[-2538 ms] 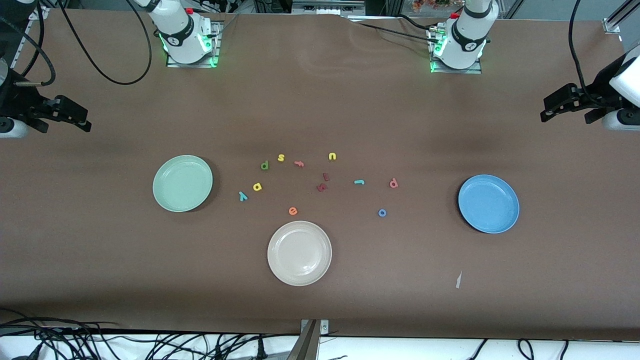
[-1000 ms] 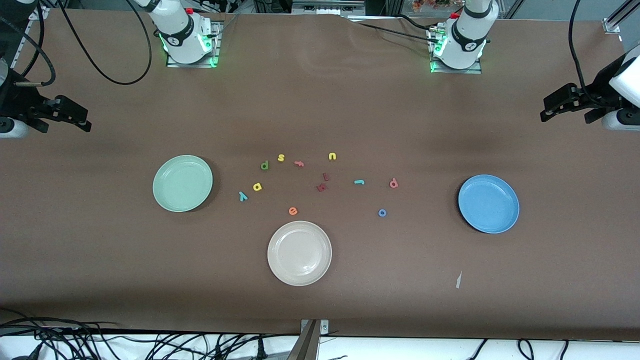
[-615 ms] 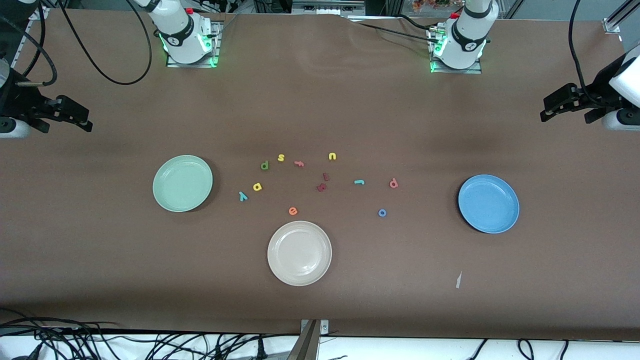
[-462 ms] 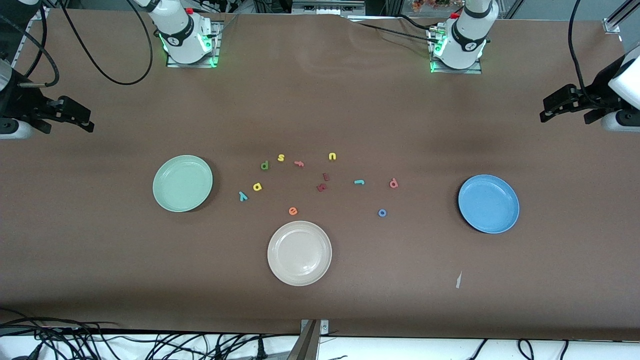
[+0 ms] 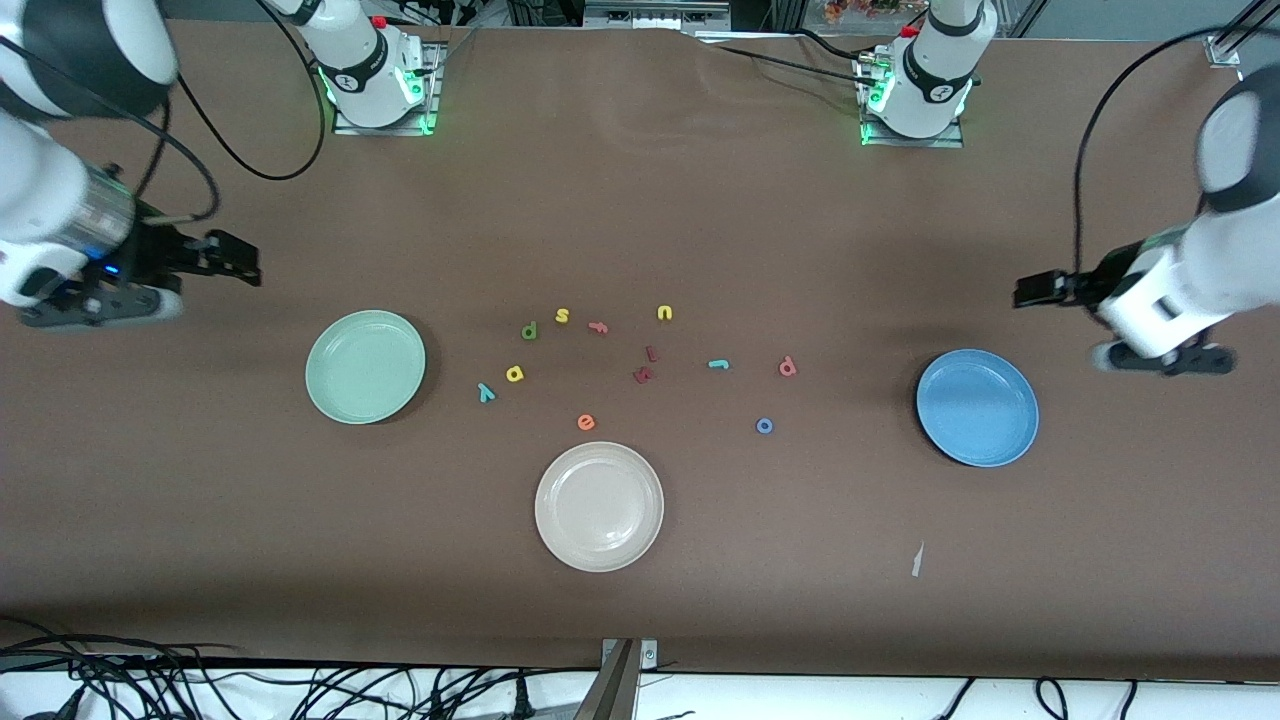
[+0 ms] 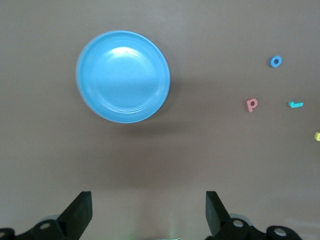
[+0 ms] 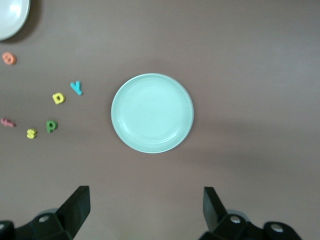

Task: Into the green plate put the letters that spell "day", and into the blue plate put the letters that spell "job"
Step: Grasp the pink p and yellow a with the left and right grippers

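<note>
The green plate point(image 5: 365, 366) point(image 7: 152, 113) lies empty toward the right arm's end, and the blue plate point(image 5: 977, 407) point(image 6: 122, 76) lies empty toward the left arm's end. Between them on the table lie the dark green d point(image 5: 529, 330) point(image 7: 51, 126), yellow a point(image 5: 515, 374) point(image 7: 58, 98) and teal y point(image 5: 486, 392) point(image 7: 76, 87). Closer to the blue plate are the teal j point(image 5: 718, 364) point(image 6: 296, 104), blue o point(image 5: 764, 426) point(image 6: 276, 61) and salmon d point(image 5: 787, 367) point(image 6: 252, 104). My right gripper point(image 5: 245, 265) point(image 7: 146, 205) hangs open over bare table beside the green plate. My left gripper point(image 5: 1035, 290) point(image 6: 149, 210) hangs open over bare table beside the blue plate.
A beige-white plate point(image 5: 599, 506) sits nearest the front camera. Other letters lie among the task's own: yellow s point(image 5: 562, 316), yellow u point(image 5: 665, 313), salmon f point(image 5: 598, 326), orange e point(image 5: 586, 422) and two dark red pieces point(image 5: 643, 375). A small paper scrap point(image 5: 917, 560) lies near the front edge.
Both arms have swung in from the table's ends toward the plates, the right one toward the green plate, the left one toward the blue. Letters and plates have not moved.
</note>
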Motion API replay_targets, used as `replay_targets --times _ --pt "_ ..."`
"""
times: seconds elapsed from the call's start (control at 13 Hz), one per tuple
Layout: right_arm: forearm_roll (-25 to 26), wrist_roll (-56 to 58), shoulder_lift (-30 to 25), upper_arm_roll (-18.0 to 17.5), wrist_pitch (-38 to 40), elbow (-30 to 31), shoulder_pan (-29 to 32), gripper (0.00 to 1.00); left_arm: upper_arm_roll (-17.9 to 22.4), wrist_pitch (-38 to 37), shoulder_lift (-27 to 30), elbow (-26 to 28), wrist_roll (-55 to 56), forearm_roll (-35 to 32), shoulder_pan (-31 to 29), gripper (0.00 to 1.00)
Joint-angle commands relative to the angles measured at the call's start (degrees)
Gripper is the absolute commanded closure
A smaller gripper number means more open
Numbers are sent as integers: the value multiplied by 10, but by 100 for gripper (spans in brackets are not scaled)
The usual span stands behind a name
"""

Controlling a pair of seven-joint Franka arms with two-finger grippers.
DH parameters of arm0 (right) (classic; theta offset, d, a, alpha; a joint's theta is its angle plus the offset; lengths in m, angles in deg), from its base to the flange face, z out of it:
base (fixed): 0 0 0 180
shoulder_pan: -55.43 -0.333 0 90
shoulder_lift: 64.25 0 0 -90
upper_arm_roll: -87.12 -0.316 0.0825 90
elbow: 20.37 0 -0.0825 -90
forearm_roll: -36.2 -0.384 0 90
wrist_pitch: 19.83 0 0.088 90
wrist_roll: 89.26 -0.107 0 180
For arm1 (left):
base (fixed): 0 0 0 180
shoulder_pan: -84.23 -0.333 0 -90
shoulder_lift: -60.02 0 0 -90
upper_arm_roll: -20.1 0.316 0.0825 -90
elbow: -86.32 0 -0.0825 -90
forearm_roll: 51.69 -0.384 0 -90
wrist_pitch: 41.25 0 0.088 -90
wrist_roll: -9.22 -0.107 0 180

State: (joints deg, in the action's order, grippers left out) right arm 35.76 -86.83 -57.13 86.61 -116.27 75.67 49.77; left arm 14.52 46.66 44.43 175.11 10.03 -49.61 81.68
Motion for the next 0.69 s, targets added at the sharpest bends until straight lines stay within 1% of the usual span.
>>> replay_targets --times 0.0,0.15,0.31,0.38,0.54,0.62 --pt "9 -65 45 0 -36 -6 -42 0 0 23 -41 -20 -5 -1 35 0" --pt "10 -164 81 0 -85 -1 -75 0 0 67 -65 -12 17 13 65 0" --pt "10 -264 115 0 -133 -1 -115 0 0 109 -90 -2 93 18 90 0" --pt "10 -317 129 1 -141 1 -130 0 0 141 -96 11 119 20 105 0" --pt "4 -392 155 0 -161 5 -151 0 0 236 -98 66 162 21 133 0" --pt "3 -419 180 0 -185 8 -159 0 0 288 -99 97 184 21 145 0"
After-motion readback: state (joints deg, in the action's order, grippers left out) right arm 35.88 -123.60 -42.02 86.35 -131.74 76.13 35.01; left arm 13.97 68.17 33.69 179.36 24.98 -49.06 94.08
